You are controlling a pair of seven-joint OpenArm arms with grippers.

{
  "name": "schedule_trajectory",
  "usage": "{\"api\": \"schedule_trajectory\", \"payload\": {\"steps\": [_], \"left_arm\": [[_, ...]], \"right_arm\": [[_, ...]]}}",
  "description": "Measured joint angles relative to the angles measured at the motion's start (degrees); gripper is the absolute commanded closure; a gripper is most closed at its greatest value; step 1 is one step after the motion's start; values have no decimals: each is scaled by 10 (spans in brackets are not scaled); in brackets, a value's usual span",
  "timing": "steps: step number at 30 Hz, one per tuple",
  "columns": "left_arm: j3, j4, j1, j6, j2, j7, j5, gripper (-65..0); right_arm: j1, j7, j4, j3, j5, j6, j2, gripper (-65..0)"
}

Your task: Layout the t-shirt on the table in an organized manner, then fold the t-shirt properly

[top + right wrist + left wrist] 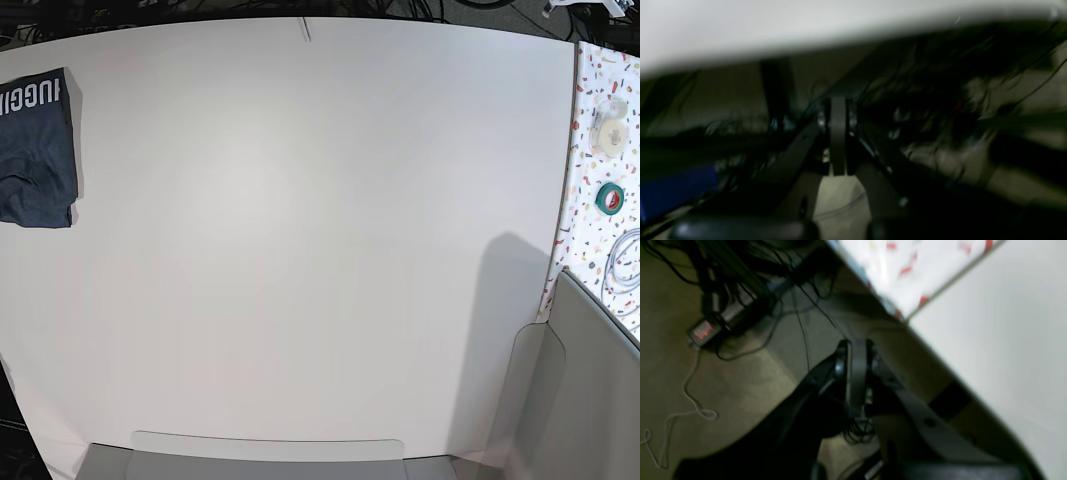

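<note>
The dark navy t-shirt lies folded into a compact shape at the far left back of the white table, with white lettering along its top edge. The frame's left edge cuts it off. Part of my left gripper shows at the top right edge of the base view. In the left wrist view my left gripper is shut, off the table's edge and over the floor. In the right wrist view my right gripper is shut, off the table's edge and over the floor, with nothing held.
A speckled white strip along the table's right side holds a green tape roll, a pale round object and a white cable. Grey panels stand at the front right. Cables and a power strip lie on the floor.
</note>
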Motion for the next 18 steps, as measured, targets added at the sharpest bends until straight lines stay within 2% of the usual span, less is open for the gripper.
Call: {"api": "schedule_trajectory", "payload": {"steps": [3,6,9,12,18], "left_arm": [[0,-35,1,2,-1,-9,-16,0],[14,-97,-2,6,-4,10,-14,0],[41,-170,-9,2,-10,21,-15,0],[63,-252,-40,8,-17,24,-11,0],[125,-396,-91,2,-54,14,-14,0]], "right_arm": [[23,-5,-84,-27,-2,0,1,0],[62,2,-175,-47,0,-1,1,0],[105,-1,-264,-49,0,-2,1,0],[146,-4,-347,-50,-2,-2,16,0],[250,8,-506,-49,-1,-2,31,0]]}}
